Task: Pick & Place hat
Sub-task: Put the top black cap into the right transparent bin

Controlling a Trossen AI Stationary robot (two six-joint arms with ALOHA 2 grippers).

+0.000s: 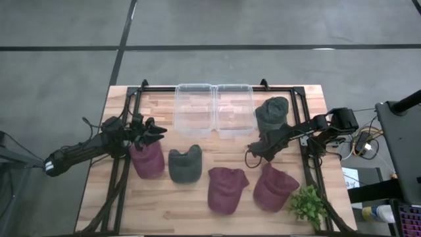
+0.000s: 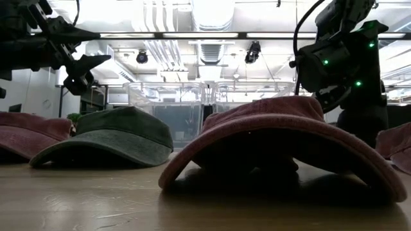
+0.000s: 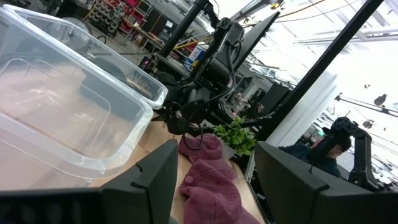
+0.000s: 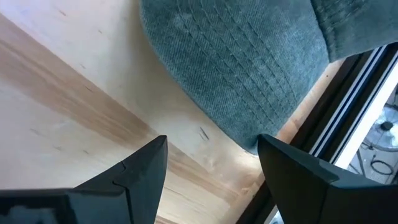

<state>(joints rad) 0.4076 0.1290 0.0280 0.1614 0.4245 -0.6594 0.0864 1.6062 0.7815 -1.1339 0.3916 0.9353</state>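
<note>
Several hats lie crown up on the wooden table: a maroon hat [image 1: 148, 160], a dark green hat [image 1: 185, 165], two more maroon hats [image 1: 227, 189] [image 1: 275, 187], and a grey-green hat [image 1: 272, 112] by the right far corner. My left gripper [image 1: 158, 131] is open and hovers over the far edge of the left maroon hat. My right gripper [image 1: 253, 150] is open, just near of the grey-green hat. In the right wrist view its fingers [image 4: 211, 162] stand over bare wood, with that hat's brim [image 4: 249, 68] ahead of them.
Two clear plastic bins [image 1: 195, 108] [image 1: 235, 108] stand side by side at the table's far edge, left of the grey-green hat. A small green plant [image 1: 308, 205] sits at the near right corner. Black frame rails [image 1: 125, 164] run along both sides of the table.
</note>
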